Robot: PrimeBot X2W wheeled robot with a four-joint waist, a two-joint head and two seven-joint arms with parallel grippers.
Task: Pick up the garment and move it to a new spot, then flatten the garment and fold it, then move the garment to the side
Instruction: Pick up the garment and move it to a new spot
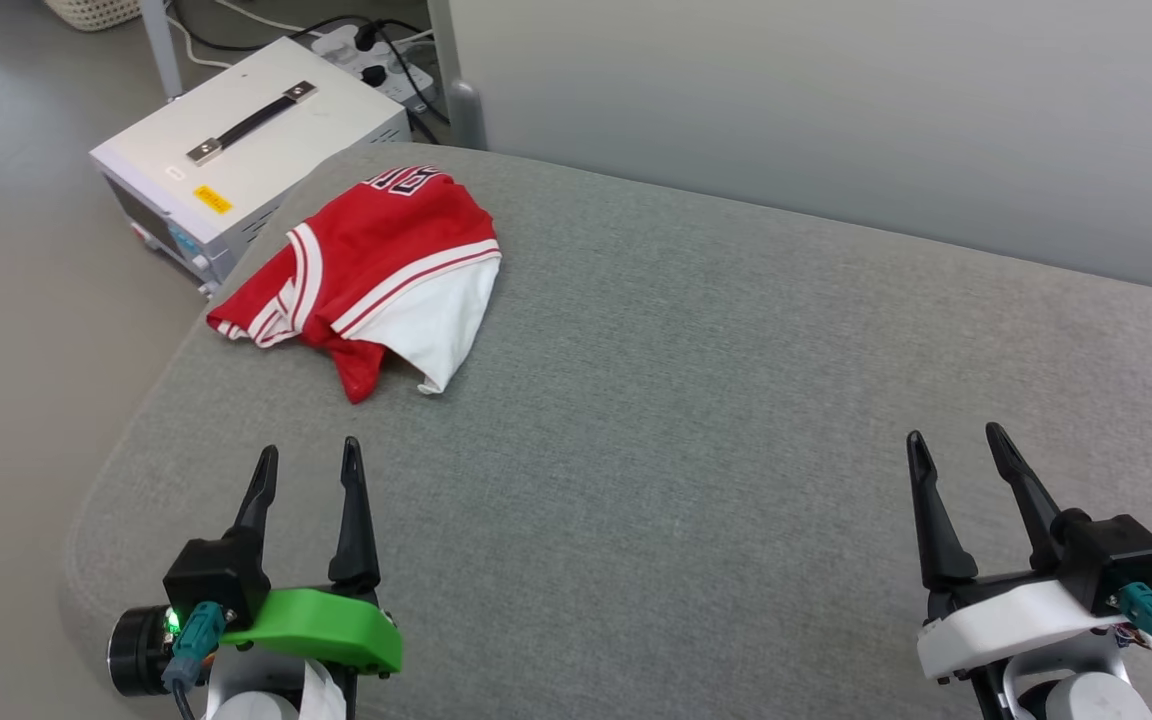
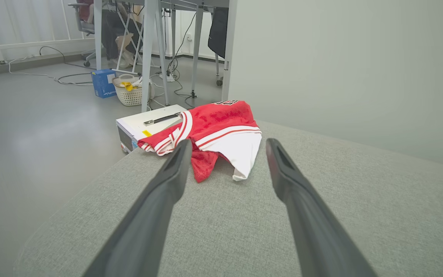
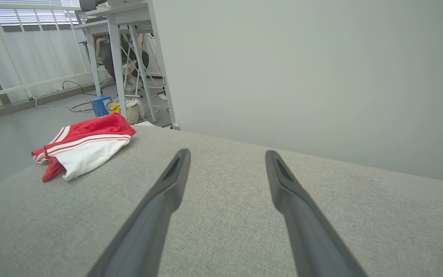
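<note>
- Garment (image 1: pixel 376 270): lies bunched in a red-and-white heap at the far left corner of the pad (image 1: pixel 716 400), white sleeve toward the near side, lettering partly showing at the far end, close to the pad's edge beside the box (image 1: pixel 246 130)
- Left gripper (image 1: pixel 309 447): hovers over the near left of the pad, fingers parted fully, holding nothing, pointed roughly toward the garment and apart from it
- Right gripper (image 1: pixel 954 433): hovers over the near right, fingers parted much the same, empty, well apart from the garment
- Done: nothing, judging by the layout; no grasp, no flattening, no tidy fold apparent
- Left to do: pick-up and shift to a new spot, probably the open middle of the pad; then spreading flat, folding, moving aside
- Step in hand: by appearance, approach for the first grasp, left gripper the nearer
- Caution: sits near the pad's rounded edge, so may slide off toward the box if dragged outward
</note>
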